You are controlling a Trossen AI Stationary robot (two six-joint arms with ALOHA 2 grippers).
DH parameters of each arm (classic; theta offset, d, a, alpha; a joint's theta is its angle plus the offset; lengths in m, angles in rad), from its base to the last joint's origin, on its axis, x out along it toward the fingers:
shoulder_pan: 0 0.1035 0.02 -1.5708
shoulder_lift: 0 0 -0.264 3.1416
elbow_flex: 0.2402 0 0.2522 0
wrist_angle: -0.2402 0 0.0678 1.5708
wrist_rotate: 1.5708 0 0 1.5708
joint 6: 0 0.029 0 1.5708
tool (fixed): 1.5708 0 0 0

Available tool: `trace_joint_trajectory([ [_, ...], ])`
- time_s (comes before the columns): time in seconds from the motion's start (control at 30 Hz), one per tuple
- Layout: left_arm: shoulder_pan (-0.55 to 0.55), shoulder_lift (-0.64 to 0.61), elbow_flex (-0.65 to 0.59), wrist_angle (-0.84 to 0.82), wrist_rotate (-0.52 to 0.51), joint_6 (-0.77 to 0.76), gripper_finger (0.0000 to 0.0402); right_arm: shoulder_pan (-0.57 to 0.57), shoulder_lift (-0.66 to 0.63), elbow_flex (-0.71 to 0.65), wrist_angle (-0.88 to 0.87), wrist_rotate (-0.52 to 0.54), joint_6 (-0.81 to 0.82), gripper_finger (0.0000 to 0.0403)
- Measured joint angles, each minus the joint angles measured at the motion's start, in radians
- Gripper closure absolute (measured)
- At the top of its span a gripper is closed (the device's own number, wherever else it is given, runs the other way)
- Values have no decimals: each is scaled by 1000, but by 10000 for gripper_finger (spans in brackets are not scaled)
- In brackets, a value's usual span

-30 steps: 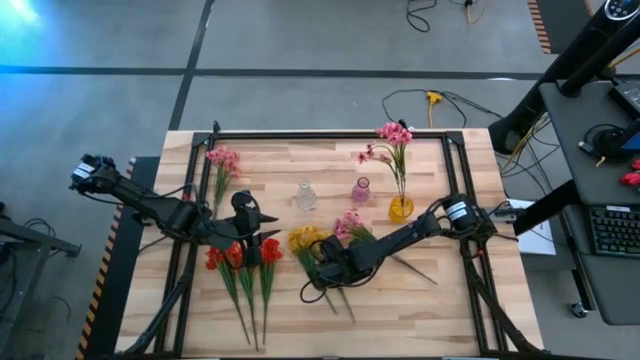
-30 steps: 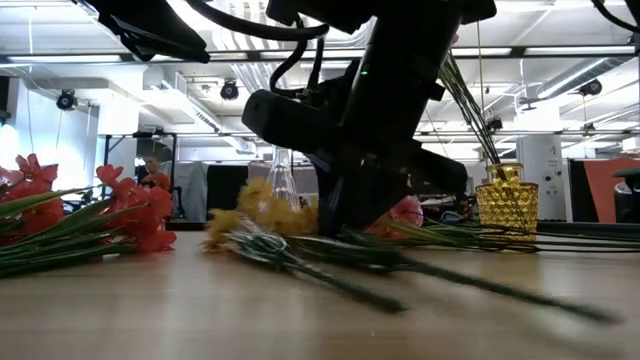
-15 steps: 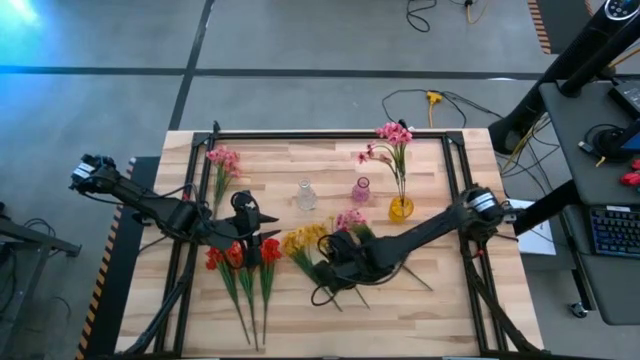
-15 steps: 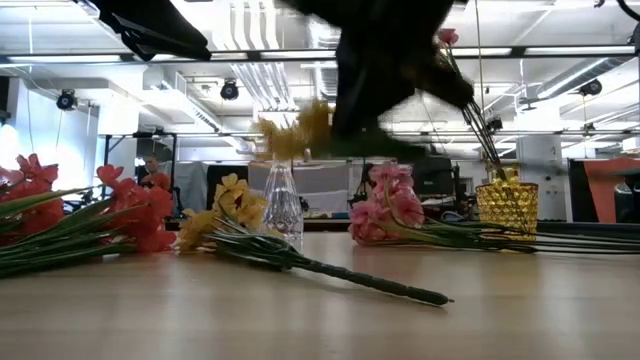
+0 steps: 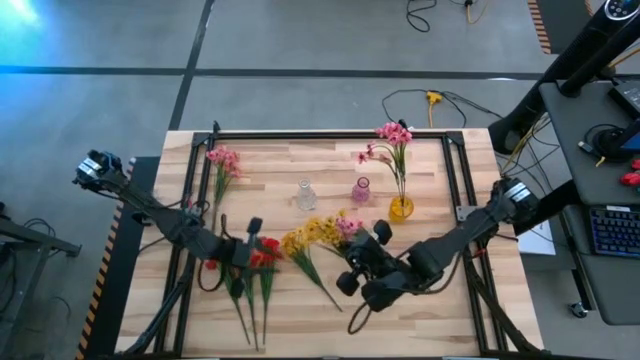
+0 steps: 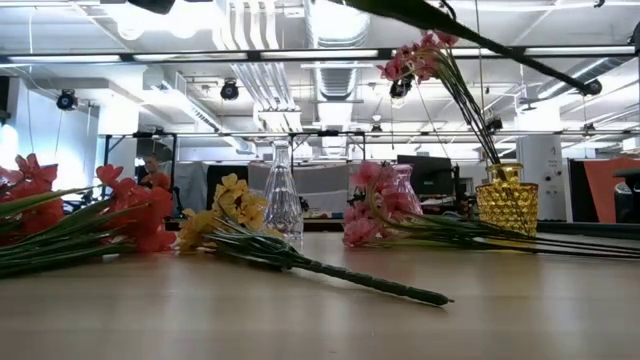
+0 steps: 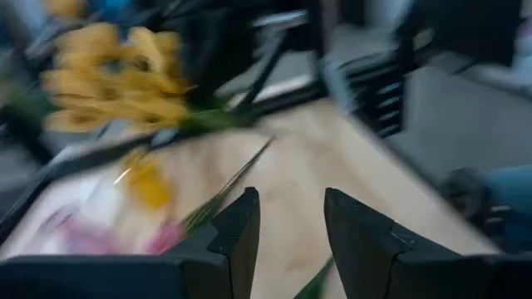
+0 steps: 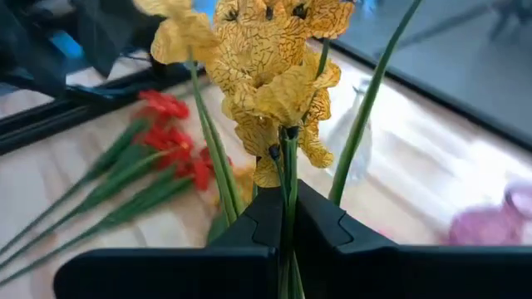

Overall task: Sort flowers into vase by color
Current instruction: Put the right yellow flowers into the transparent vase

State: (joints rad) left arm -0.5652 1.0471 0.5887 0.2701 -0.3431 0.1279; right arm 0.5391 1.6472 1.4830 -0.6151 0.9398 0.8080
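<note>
A yellow sprig [image 8: 274, 75] is clamped by its stem between the right fingers [image 8: 283, 218], blossoms standing beyond the tips (probably so the stem end stays free for a vase). The left fingers [image 7: 287, 224] are held apart, empty, above the red flowers [image 5: 250, 262] on the bench [image 5: 420, 320].

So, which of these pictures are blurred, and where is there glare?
Left wrist view: smeared by motion, the yellow flowers and table soft, only the left gripper crisp. Right wrist view: the held yellow sprig is sharp, the red flowers behind soft. Low view: bright ceiling lights glare. High view: sharp, blue glare on the floor.
</note>
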Motion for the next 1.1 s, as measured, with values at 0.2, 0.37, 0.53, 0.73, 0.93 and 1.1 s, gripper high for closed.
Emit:
trace_joint_trajectory([
  [0.2,23,32,-77,292,-59,47,274,-35,-54,-105,355,-99,-368,390],
  [0.37,36,60,-120,434,-90,28,241,-88,-99,-210,710,-319,-674,390],
  [0.53,36,91,-157,524,-111,-34,195,-109,-141,-301,999,-479,-877,391],
  [0.73,45,225,-118,678,-106,22,163,-159,-141,-389,1350,-682,-1018,391],
  [0.93,98,363,-4,679,-93,91,160,-222,-139,-415,1446,-801,-1031,391],
  [1.1,164,418,39,678,-81,73,161,-247,-139,-409,1444,-888,-1025,391],
])
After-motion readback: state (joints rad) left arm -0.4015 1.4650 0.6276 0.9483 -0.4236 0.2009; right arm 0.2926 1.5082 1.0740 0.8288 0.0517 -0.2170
